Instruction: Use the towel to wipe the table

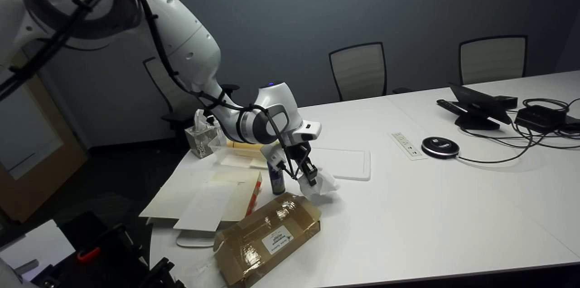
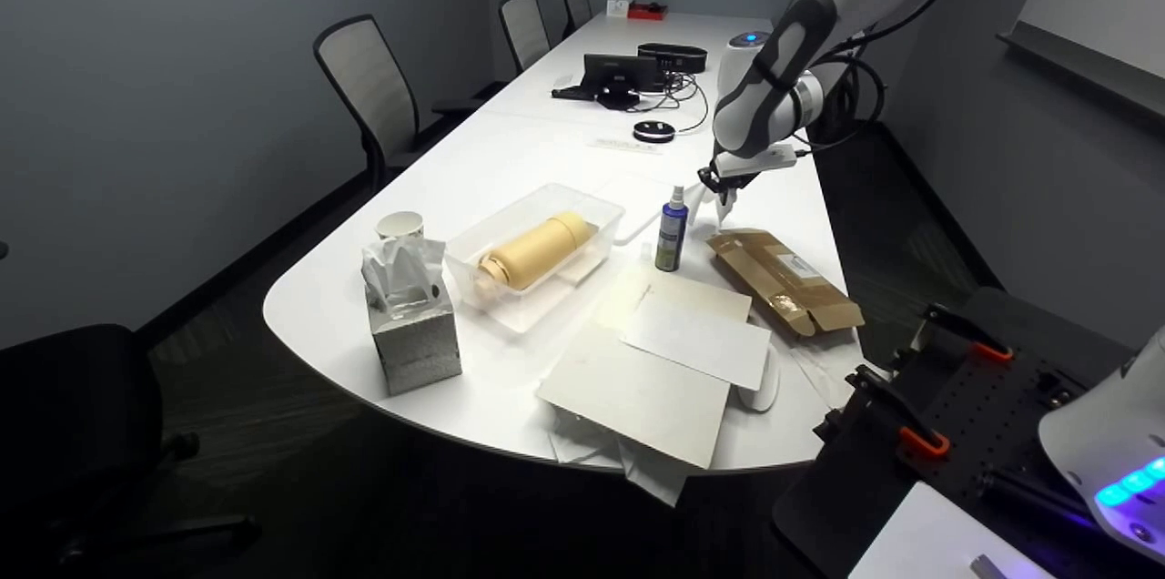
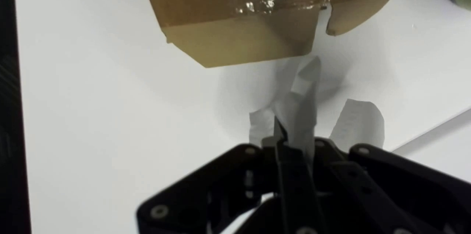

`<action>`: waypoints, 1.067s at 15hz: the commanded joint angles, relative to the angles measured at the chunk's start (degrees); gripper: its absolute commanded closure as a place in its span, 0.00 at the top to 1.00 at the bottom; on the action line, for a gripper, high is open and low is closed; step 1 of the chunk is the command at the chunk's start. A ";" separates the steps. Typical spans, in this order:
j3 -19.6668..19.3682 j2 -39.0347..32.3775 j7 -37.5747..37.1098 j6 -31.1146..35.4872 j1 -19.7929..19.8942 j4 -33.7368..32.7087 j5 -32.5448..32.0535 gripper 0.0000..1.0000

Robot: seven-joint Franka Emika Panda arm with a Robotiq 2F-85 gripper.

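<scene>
The white table (image 1: pixel 430 215) fills much of both exterior views and also lies under the gripper in the wrist view (image 3: pixel 110 116). My gripper (image 3: pixel 296 149) is shut on a crumpled white paper towel (image 3: pixel 303 105). The towel's loose ends stick out past the fingertips and to both sides. In both exterior views the gripper (image 1: pixel 311 180) (image 2: pixel 724 187) points down with the towel (image 1: pixel 325 184) (image 2: pixel 699 199) hanging low over the tabletop. I cannot tell whether the towel's lower edge touches the table. The part between the fingers is hidden.
A brown cardboard box (image 1: pixel 267 238) lies just beside the towel, its flap (image 3: pixel 239 42) close in the wrist view. A blue spray bottle (image 2: pixel 672 238) stands nearby. Around are a white flat panel (image 1: pixel 349 163), cardboard sheets (image 2: pixel 628 388), a clear bin (image 2: pixel 510 315), a tissue box (image 2: pixel 419 356) and a black puck (image 1: pixel 439 147).
</scene>
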State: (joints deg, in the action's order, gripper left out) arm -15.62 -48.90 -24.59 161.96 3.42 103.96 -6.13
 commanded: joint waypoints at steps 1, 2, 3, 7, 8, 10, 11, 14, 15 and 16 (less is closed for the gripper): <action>2.05 -6.33 3.22 -0.37 2.33 -8.15 5.42 0.00; 3.04 -7.35 3.47 -0.93 3.07 -9.58 7.13 0.00; 3.59 -8.65 3.60 -1.33 3.75 -11.02 8.49 0.00; 7.25 -11.60 5.17 -2.96 7.03 -14.77 13.54 0.00; 7.91 -12.27 5.29 -3.98 7.63 -15.71 14.45 0.00; 10.06 -12.92 6.28 -5.93 9.26 -17.00 16.20 0.00; 11.22 -13.27 7.28 -7.31 10.16 -17.79 17.00 0.00; 13.01 -14.05 8.61 -12.11 11.47 -19.86 18.61 0.00; 13.63 -14.22 9.28 -14.17 12.08 -20.54 19.19 0.00; 14.52 -14.57 10.05 -16.80 13.05 -21.35 19.82 0.00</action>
State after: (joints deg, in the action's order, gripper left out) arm -3.33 -62.37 -17.81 151.35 14.27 85.84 11.05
